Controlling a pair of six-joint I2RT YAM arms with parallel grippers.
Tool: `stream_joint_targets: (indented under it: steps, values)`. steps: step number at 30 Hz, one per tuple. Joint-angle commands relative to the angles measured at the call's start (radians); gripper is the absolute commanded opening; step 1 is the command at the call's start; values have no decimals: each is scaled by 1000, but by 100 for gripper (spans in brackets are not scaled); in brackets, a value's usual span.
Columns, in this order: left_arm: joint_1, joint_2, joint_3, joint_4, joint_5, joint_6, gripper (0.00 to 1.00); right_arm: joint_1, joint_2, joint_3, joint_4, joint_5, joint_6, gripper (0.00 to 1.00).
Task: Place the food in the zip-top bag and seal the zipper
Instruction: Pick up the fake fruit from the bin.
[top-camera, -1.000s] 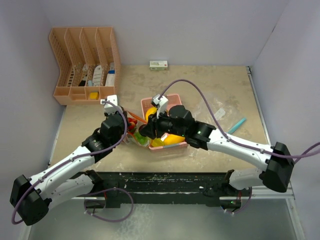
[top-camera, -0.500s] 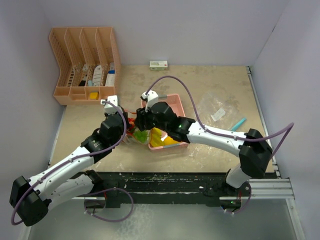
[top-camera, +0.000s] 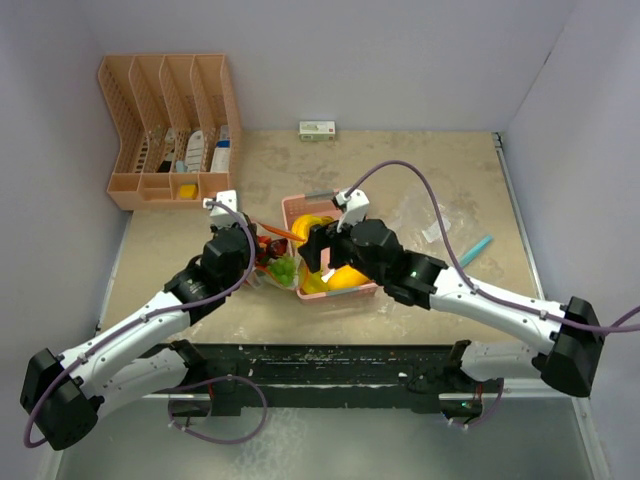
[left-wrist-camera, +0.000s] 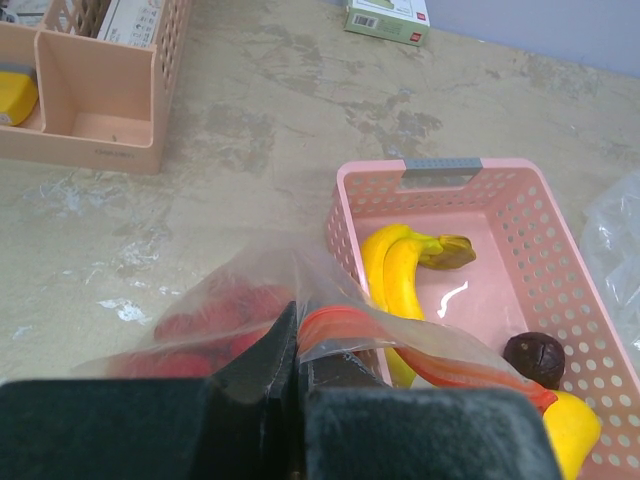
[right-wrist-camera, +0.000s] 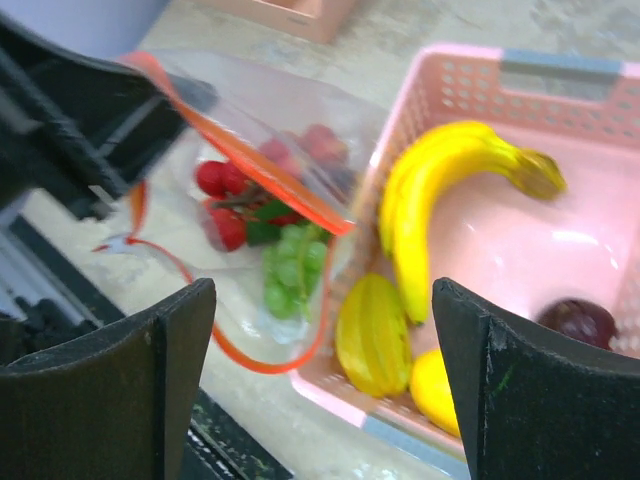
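1. Overhead, I see the left gripper (top-camera: 250, 248) at the bag (top-camera: 275, 262), which lies on the table (top-camera: 200, 240) touching the left side of the basket (top-camera: 300, 205). Red and green food shows through the plastic. The right gripper (top-camera: 318, 255) hangs over the basket's left wall, above the bananas (top-camera: 312, 228), with the mango (top-camera: 348, 277) at the near edge. An organizer (top-camera: 165, 130) stands far left and a box (top-camera: 317, 130) sits at the far edge.
2. From my left wrist camera, the left gripper (left-wrist-camera: 297, 335) is clamped tight on the bag (left-wrist-camera: 230, 310) right at its orange zipper strip (left-wrist-camera: 340, 328). Strawberries (left-wrist-camera: 225, 315) are inside the bag. The basket (left-wrist-camera: 440, 170) is just to the right and holds the bananas (left-wrist-camera: 395, 265), a dark fruit (left-wrist-camera: 533, 355) and the mango (left-wrist-camera: 570, 430) at its near right corner.
3. From my right wrist camera, the right gripper (right-wrist-camera: 320, 300) has its fingers (right-wrist-camera: 170, 390) spread wide with nothing between them. Below it the bag (right-wrist-camera: 250, 120) gapes open, held up at the far left by the left gripper (right-wrist-camera: 70, 130). Inside are strawberries (right-wrist-camera: 215, 180) and green grapes (right-wrist-camera: 290, 265). In the basket (right-wrist-camera: 560, 65) lie the bananas (right-wrist-camera: 440, 190), a ribbed yellow piece (right-wrist-camera: 372, 335), the mango (right-wrist-camera: 435, 390) and the dark fruit (right-wrist-camera: 575, 322).
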Motion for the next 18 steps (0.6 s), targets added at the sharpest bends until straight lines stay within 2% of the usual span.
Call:
stream_joint_targets:
  steps: [1, 4, 11, 18]
  values:
    - [2, -10, 21, 47, -4, -14, 0, -32, 40, 32, -236, 183, 98, 89]
    - [2, -13, 19, 47, 3, -21, 0, -69, 155, 98, -354, 201, 131, 89]
    - [3, -24, 12, 52, 13, -19, 0, -134, 392, 185, -437, 273, 181, 89]
    - [2, -30, 4, 63, 8, -7, 0, -161, 502, 208, -463, 333, 203, 90]
